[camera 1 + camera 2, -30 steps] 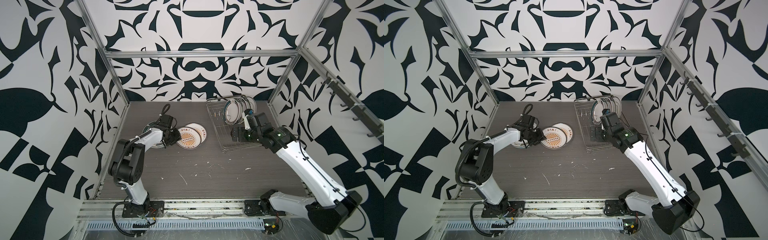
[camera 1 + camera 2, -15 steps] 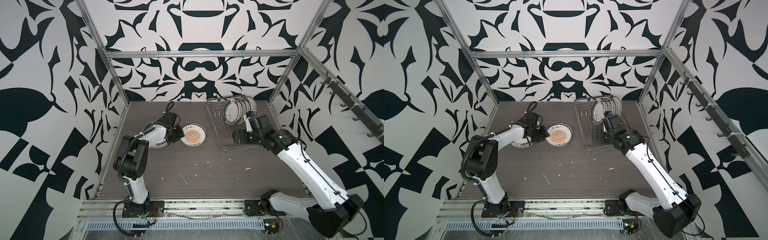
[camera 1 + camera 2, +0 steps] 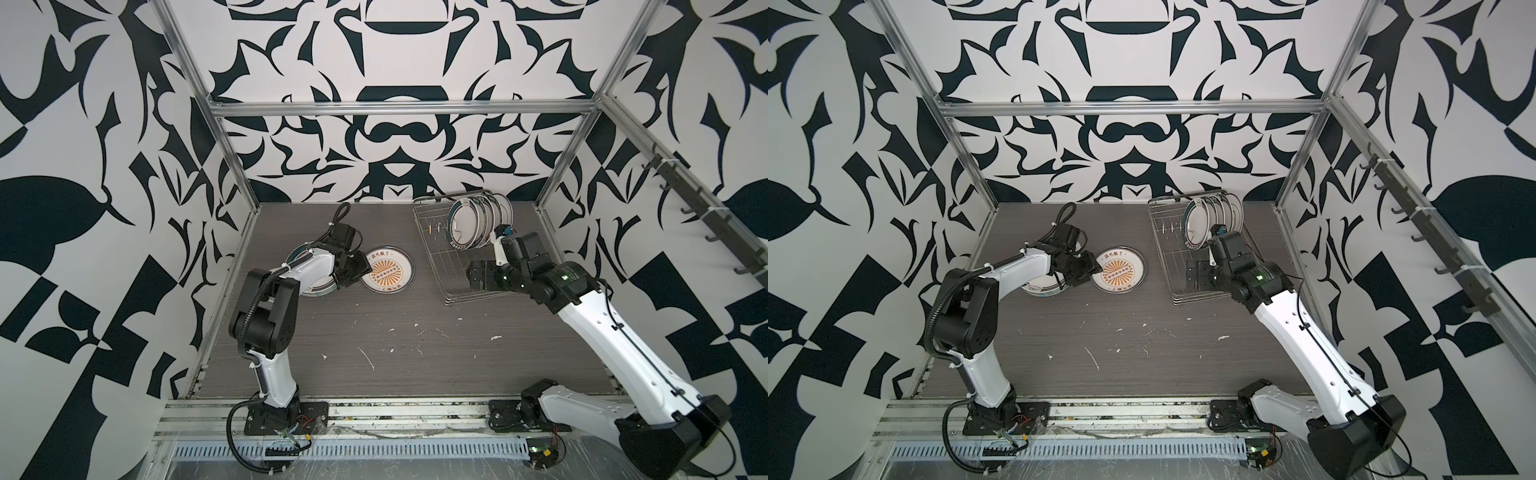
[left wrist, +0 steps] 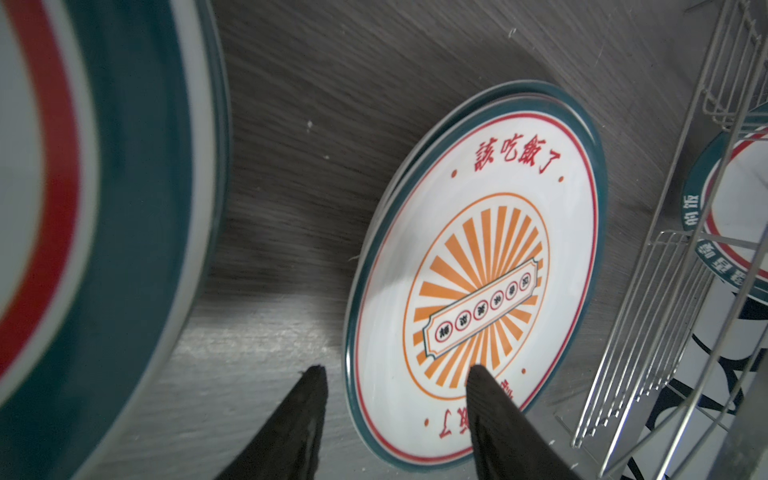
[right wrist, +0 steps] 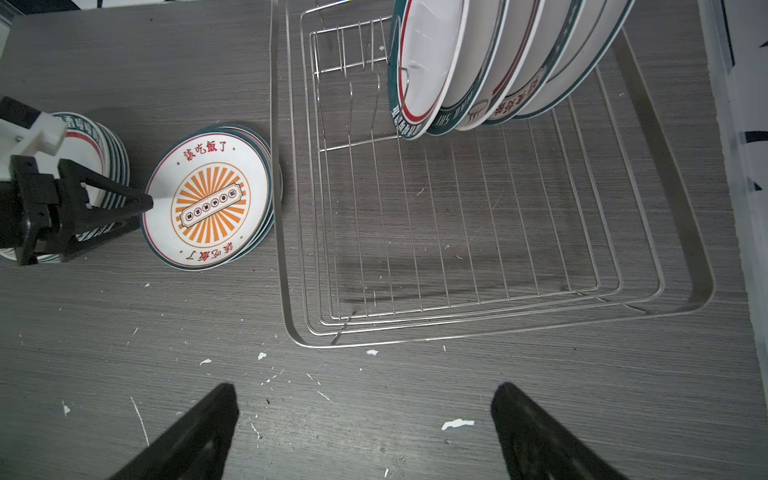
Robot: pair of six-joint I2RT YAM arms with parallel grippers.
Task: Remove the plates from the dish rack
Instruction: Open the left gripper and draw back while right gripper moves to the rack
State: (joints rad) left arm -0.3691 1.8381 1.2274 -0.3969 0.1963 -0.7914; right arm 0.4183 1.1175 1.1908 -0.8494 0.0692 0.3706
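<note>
Several large teal-rimmed plates [image 3: 461,226] [image 3: 1196,226] [image 5: 432,70] stand upright at the far end of the wire dish rack [image 3: 457,291] [image 3: 1167,257] [image 5: 286,249]. A stack of small sunburst plates [image 3: 388,272] [image 3: 1121,272] [image 4: 478,270] [image 5: 212,203] lies flat left of the rack. My left gripper [image 3: 363,268] [image 4: 395,372] is open, with its jaws astride the top plate's near rim. My right gripper [image 3: 478,278] [image 5: 365,399] hangs wide open and empty over the table, beside the rack's near end.
A stack of larger teal-rimmed plates [image 3: 316,286] [image 4: 124,166] [image 5: 112,141] lies under the left arm, left of the sunburst stack. White flecks [image 5: 457,424] dot the grey table. The rack's near part holds nothing. Patterned walls and a metal frame enclose the table.
The sunburst plate that my left gripper held offset now lies flat on the small stack, and the jaws have opened. The right arm has shifted only slightly near the rack.
</note>
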